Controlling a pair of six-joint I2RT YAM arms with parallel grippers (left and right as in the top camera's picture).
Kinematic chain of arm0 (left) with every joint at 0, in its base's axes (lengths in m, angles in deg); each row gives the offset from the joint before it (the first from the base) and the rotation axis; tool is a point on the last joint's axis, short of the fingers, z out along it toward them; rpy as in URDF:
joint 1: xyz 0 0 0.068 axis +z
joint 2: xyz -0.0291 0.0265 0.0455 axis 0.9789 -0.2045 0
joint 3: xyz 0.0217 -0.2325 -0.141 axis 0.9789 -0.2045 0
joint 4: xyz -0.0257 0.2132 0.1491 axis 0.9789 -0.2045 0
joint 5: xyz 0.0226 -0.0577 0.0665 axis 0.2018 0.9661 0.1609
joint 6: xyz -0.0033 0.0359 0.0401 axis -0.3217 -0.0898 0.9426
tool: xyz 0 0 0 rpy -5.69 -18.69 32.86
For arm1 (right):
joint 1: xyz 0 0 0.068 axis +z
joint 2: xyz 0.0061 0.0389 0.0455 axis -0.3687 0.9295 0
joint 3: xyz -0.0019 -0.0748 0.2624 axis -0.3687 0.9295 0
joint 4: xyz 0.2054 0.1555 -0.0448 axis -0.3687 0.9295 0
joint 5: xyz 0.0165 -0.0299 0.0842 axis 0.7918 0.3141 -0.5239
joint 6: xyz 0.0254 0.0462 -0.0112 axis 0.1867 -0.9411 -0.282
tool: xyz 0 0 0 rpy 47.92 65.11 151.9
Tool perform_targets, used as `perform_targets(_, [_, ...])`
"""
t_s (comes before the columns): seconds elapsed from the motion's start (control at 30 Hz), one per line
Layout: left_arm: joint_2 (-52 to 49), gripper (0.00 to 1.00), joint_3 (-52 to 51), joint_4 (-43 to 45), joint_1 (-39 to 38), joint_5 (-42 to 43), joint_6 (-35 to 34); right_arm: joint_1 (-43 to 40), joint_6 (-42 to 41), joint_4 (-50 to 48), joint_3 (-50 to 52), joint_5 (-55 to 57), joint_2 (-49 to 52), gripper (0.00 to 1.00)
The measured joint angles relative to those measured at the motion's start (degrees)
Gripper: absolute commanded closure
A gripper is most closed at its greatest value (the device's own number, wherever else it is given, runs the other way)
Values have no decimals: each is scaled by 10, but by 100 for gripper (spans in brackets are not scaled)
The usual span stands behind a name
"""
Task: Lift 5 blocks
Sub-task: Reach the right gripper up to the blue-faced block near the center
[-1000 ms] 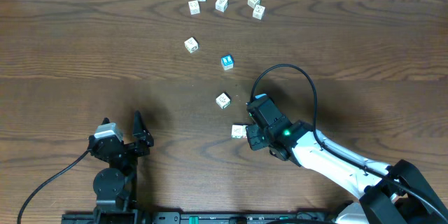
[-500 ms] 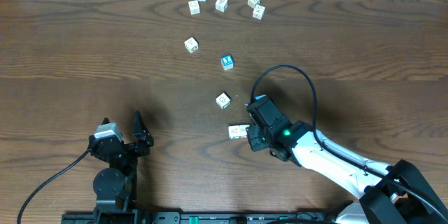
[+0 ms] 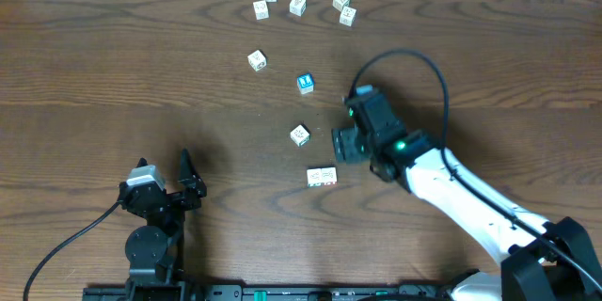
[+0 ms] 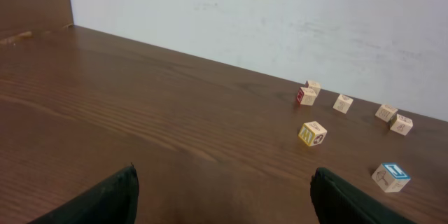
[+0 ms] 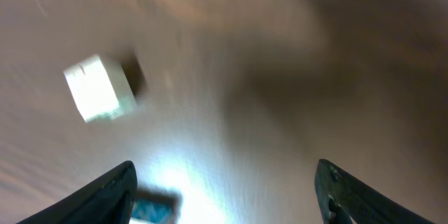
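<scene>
Several tiny cream blocks lie loose on the table: a yellow-faced one [image 3: 257,60] [image 4: 312,133], a blue-topped one [image 3: 305,83] [image 4: 390,177], a pale one [image 3: 299,134], and a wider pale piece [image 3: 322,178] that may be two blocks side by side. My right gripper [image 3: 340,143] [image 5: 224,196] is open and holds nothing, up and to the right of that wider piece. Its wrist view is blurred and shows the blue block [image 5: 154,210] by its left finger and a white block [image 5: 98,87] farther off. My left gripper [image 3: 163,165] [image 4: 224,196] stands open over bare wood at the near left.
Several similar pale cubes sit in a cluster at the far edge [image 3: 297,5] [image 4: 342,103], one with a red face [image 4: 306,96]. A white wall [image 4: 280,14] rises behind the table. The right arm's black cable [image 3: 423,61] arcs over the table's right half.
My right gripper was shut beside the pale piece near the front. It has opened, left that piece on the table and moved up and away toward the far edge. The left arm is still.
</scene>
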Motion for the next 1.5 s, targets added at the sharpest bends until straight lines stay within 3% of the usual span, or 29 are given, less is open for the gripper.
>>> perform_targets(0.17, [0,21,0,0,0,0,0,-5,42,-30,-64,-4,29,18])
perform_targets(0.67, [0,21,0,0,0,0,0,-12,115,-30,-356,-46,351,23])
perform_targets(0.87, [0,21,0,0,0,0,0,-15,126,-26,-383,-48,403,39])
perform_targets(1.0, [0,21,0,0,0,0,0,-15,136,-10,-383,-48,417,60])
perform_targets(1.1, [0,21,0,0,0,0,0,-15,140,-7,-383,-48,417,62])
perform_targets(1.13, [0,21,0,0,0,0,0,-15,141,-7,-383,-47,417,72])
perform_targets(1.27, [0,21,0,0,0,0,0,-15,143,-2,-385,-47,417,83])
perform_targets(1.37, [0,21,0,0,0,0,0,-15,144,19,-394,-47,417,97])
perform_targets(1.5, [0,21,0,0,0,0,0,-15,145,54,-414,-47,416,99])
